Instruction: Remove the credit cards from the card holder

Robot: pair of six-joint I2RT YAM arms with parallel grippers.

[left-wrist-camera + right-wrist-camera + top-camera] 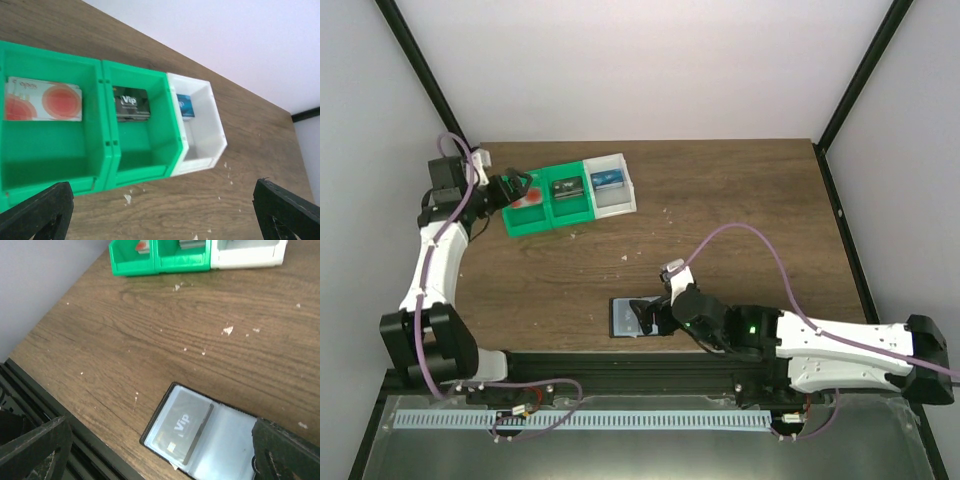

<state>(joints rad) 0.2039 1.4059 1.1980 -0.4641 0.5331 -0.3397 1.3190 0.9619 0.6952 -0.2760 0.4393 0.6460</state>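
Card holder [210,440] lies open at worktop [150,340] front edge, R jaws apart above it; grey Vip card [182,427] inside, so prob. unfinished. Red-white card [44,99] in tray [107,150]; L jaws apart, empty.

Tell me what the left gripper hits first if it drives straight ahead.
Probably the green-and-white tray: the open left gripper aims at its near wall, between the compartments holding the black Vip card and the blue card. Depth is unclear.
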